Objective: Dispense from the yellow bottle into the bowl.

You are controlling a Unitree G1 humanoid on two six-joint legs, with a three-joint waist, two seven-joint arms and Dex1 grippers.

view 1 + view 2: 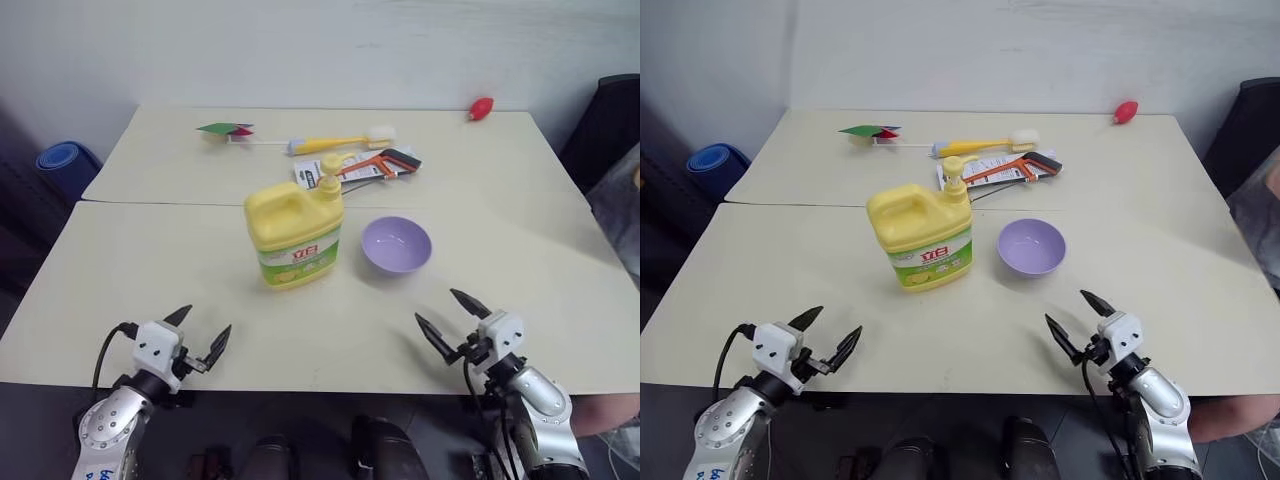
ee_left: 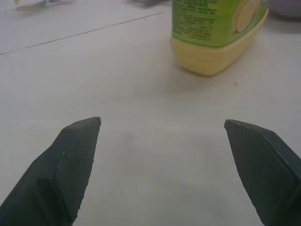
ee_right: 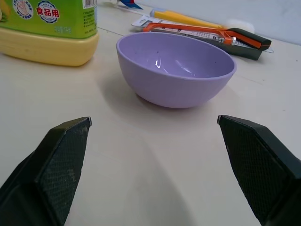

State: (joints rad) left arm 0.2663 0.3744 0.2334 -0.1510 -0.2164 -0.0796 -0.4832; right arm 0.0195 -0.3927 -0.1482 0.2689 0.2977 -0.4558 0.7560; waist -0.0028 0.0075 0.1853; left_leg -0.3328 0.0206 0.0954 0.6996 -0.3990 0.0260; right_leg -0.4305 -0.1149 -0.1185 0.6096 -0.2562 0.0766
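I have the cream table (image 1: 150, 260) under both arms, made of two tops butted together with a seam running across ahead of the jug.

The yellow bottle (image 1: 294, 232) stands upright ahead of my left pincer (image 1: 199, 338) and off toward the right-hand one, well beyond the fingertips, its pump head up and its green-and-white label with red lettering facing me. From the left wrist I see its base clear of the fingers (image 2: 70, 169), with bare tabletop between.

The bowl (image 1: 396, 244) sits just beside the jug on its right, not touching it, straight ahead of my right pincer (image 1: 452, 316) and a little toward the left one. It is upright, and I see nothing in it but a glint.

Both pincers hang over the near edge of the table with their jaws spread wide, nothing between them.

Further out, past the bowl and the jug, lie an orange-framed hacksaw (image 1: 378, 163) on its printed card and, just beyond it, a yellow-handled brush (image 1: 338, 143) with a white head. Far ahead of my left pincer is a small green-and-red pinwheel toy (image 1: 226, 130); far beyond my right one, near the back edge, a small red object (image 1: 480, 107) I cannot identify.
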